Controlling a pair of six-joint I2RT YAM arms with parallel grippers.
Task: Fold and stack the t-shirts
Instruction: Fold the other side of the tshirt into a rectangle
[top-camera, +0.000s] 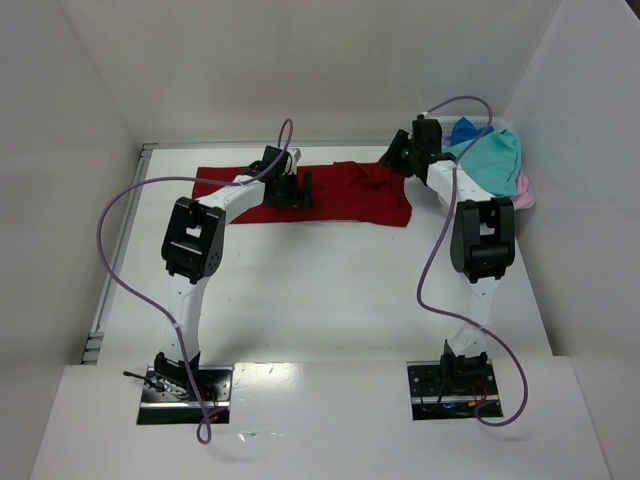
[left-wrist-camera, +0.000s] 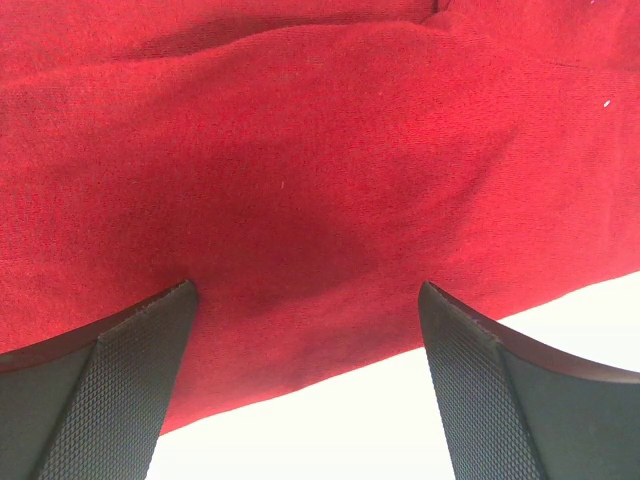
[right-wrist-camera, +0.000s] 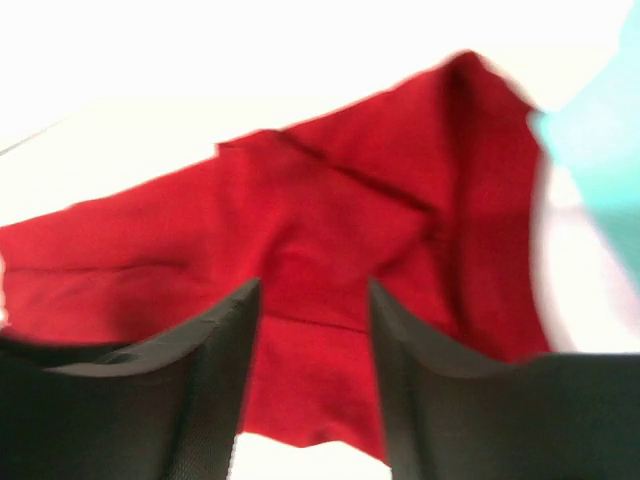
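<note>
A large dark red t-shirt (top-camera: 345, 192) lies spread across the far part of the table. My left gripper (top-camera: 290, 190) is open just above its near hem; in the left wrist view the red cloth (left-wrist-camera: 300, 180) fills the frame between and beyond the fingers (left-wrist-camera: 130, 390). My right gripper (top-camera: 398, 152) is half open and empty above the shirt's right end; the right wrist view shows the crumpled red cloth (right-wrist-camera: 320, 230) below it. A teal shirt (top-camera: 495, 160), a blue one (top-camera: 465, 130) and a pink one (top-camera: 523, 185) lie heaped at the far right.
The heap of shirts rests in a pale basket (top-camera: 525, 200) against the right wall. White walls close in the table on the left, back and right. The arm bases (top-camera: 185, 385) stand at the near edge.
</note>
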